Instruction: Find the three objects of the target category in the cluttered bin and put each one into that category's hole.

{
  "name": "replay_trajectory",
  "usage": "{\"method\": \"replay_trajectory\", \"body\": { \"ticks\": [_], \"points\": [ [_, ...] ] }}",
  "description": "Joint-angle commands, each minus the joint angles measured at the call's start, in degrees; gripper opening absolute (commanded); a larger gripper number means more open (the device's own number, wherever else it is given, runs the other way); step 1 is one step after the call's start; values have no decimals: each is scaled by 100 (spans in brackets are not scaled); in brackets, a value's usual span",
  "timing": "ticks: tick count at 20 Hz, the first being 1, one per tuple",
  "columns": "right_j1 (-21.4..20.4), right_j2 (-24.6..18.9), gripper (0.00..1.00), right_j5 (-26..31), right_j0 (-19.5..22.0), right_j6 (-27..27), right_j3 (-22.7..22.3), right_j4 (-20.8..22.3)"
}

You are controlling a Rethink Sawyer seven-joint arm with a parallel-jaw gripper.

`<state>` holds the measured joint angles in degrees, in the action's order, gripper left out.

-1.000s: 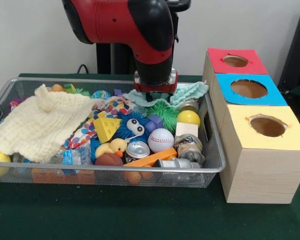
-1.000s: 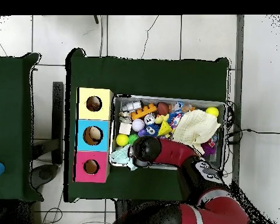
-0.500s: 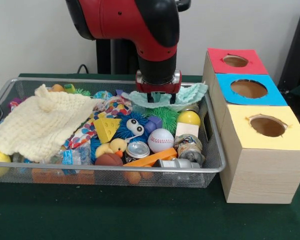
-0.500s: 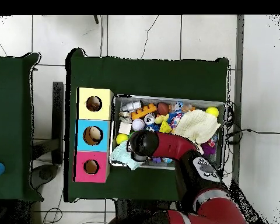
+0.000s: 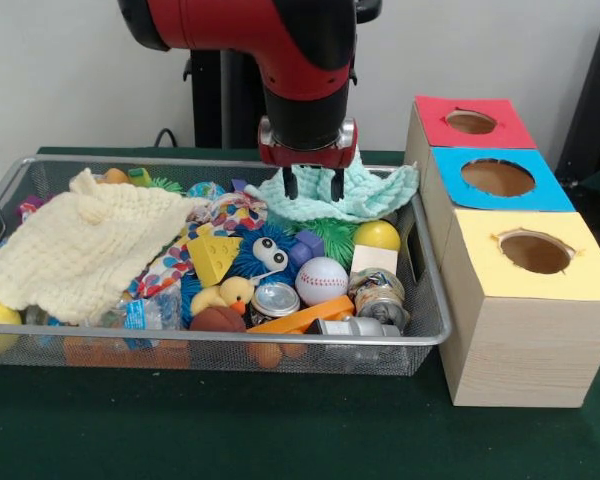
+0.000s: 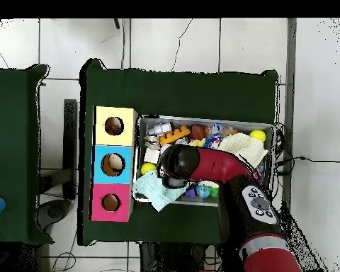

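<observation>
My gripper [image 5: 310, 184] hangs over the back right of the wire bin [image 5: 230, 346], open at a mint green knitted cloth [image 5: 358, 192]. The cloth lies on the other items. From above, the cloth [image 6: 151, 190] spreads over the bin's edge beside the boxes, and the arm [image 6: 201, 161] hides the gripper. A cream knitted cloth [image 5: 80, 245] covers the bin's left part. Three hole-topped boxes stand beside the bin: red [image 5: 472, 122], blue [image 5: 498, 178] and yellow [image 5: 535, 252].
The bin holds a baseball [image 5: 322, 280], a yellow ball [image 5: 377, 236], a cheese wedge [image 5: 213, 256], a blue fuzzy toy with eyes [image 5: 265, 252], a green spiky ball [image 5: 332, 232], a rubber duck [image 5: 228, 295], cans [image 5: 275, 298] and an orange block [image 5: 300, 316].
The gripper has risen from the bin with its fingers open. The mint green cloth still lies in the bin, leaving the green spiky ball and yellow ball in view.
</observation>
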<state>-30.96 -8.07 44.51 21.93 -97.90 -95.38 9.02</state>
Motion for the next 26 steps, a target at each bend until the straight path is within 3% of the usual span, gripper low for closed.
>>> {"method": "replay_trajectory", "body": {
  "ticks": [1,8,14,22,26],
  "points": [
    [-17,-445,100,305,137,-32,776,-108],
    [227,-480,100,-18,211,-4,842,-28],
    [439,-396,100,224,209,123,1262,104],
    [222,-304,100,372,437,403,1129,235],
    [-1,-208,100,372,497,343,833,280]
  ]
}}
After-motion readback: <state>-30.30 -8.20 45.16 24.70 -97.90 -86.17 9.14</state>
